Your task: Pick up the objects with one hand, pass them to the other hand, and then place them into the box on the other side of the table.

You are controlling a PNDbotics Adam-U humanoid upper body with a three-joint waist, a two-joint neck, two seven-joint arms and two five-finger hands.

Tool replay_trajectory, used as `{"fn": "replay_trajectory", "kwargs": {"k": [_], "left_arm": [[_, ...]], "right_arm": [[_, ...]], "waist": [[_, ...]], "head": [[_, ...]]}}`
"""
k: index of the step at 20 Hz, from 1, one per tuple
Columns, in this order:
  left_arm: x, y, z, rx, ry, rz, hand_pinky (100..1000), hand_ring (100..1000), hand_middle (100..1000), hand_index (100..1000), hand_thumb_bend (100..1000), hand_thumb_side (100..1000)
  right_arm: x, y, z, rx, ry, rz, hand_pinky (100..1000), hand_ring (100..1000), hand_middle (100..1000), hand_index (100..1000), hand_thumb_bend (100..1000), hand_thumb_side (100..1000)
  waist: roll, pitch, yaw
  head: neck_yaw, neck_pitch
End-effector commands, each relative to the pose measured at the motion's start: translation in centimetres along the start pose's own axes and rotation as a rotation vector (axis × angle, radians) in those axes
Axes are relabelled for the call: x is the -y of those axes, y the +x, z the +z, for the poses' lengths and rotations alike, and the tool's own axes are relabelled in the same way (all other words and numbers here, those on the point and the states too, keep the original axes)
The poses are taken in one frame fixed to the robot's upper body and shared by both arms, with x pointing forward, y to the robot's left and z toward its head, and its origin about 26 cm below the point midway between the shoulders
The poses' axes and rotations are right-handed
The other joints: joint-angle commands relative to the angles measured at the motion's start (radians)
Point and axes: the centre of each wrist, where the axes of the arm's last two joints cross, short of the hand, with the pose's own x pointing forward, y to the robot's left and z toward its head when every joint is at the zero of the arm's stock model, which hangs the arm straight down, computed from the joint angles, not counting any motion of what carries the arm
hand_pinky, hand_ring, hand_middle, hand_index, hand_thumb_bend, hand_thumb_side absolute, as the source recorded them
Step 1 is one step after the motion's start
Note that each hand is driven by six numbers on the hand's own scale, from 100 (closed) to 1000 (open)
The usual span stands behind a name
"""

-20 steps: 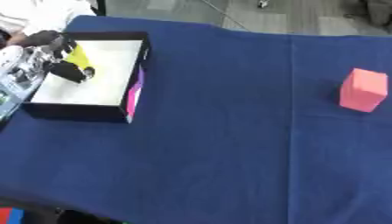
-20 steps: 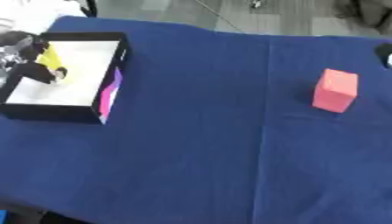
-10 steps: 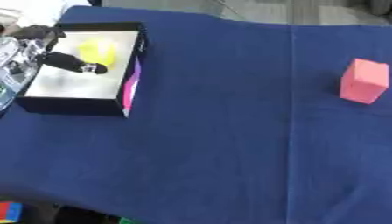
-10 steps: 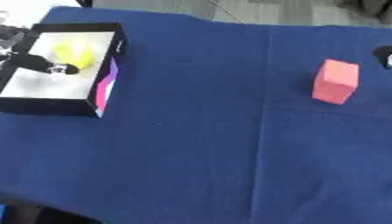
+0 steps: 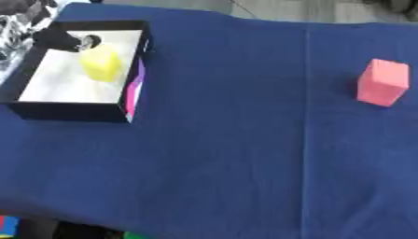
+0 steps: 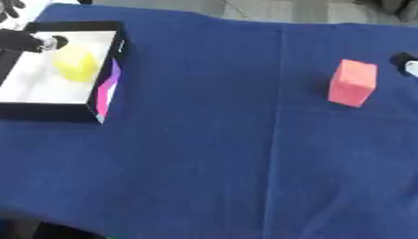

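A table covered with a dark blue cloth (image 5: 228, 140) fills both views, with grey floor seen beyond its far edge. In the left eye view, one black box (image 5: 32, 110) with a white floor and a pink and purple side panel is seen at the table's far left. One yellow object (image 5: 101, 64) lies inside it, toward the right side, apparently resting on the white floor; its long axis runs roughly from the far side toward the near side. The left hand (image 5: 61, 39) is seen over the box's far left corner, a dark finger reaching toward the yellow object, with no finger closed round it; whether the tip touches it cannot be told, and how far the hand is spread cannot be told either. One pink block (image 5: 383, 82) stands upright well apart on the right, its long axis vertical. In the right eye view, the same single box, yellow object and pink block are shown, and at the right edge a small dark part (image 6: 406, 62), possibly of the right hand, is seen just beyond the block; its state cannot be told.
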Motion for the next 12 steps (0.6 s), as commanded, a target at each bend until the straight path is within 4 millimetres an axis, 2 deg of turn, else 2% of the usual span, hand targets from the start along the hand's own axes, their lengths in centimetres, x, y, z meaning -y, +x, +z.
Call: {"fn": "replay_trajectory", "kwargs": {"k": [1, 3, 4, 8, 12], "left_arm": [[-4.0, 1.7, 1.4, 0.109, 0.12, 0.112, 840, 798, 747, 858, 100, 737], [-5.5, 3.5, 2.8, 0.226, 0.184, 0.169, 842, 799, 745, 855, 100, 739], [-5.6, 3.9, 3.4, 0.274, 0.202, 0.185, 841, 798, 743, 854, 100, 738], [-5.0, 4.6, 5.6, 0.435, 0.248, 0.25, 838, 794, 731, 846, 100, 734], [-3.8, 4.3, 7.7, 0.559, 0.275, 0.295, 839, 793, 724, 842, 100, 742]], "right_arm": [[-0.5, -0.7, 0.3, -0.013, 0.092, 0.015, 942, 971, 922, 938, 420, 187], [-1.2, -1.7, 0.3, -0.046, 0.171, -0.011, 950, 973, 913, 940, 432, 100], [-1.3, -2.1, 0.2, -0.06, 0.203, -0.026, 952, 969, 908, 939, 427, 100], [-1.3, -3.2, 0.0, -0.108, 0.297, -0.07, 957, 967, 897, 938, 422, 100], [-0.7, -3.6, -0.1, -0.123, 0.341, -0.08, 958, 966, 895, 942, 418, 100]], "waist": [[-0.006, -0.01, 0.025], [-0.017, 0.001, 0.053], [-0.021, 0.004, 0.063], [-0.03, 0.015, 0.094], [-0.033, 0.024, 0.11]], "head": [[-0.087, -0.036], [-0.133, -0.055], [-0.148, -0.061], [-0.186, -0.077], [-0.204, -0.083]]}}
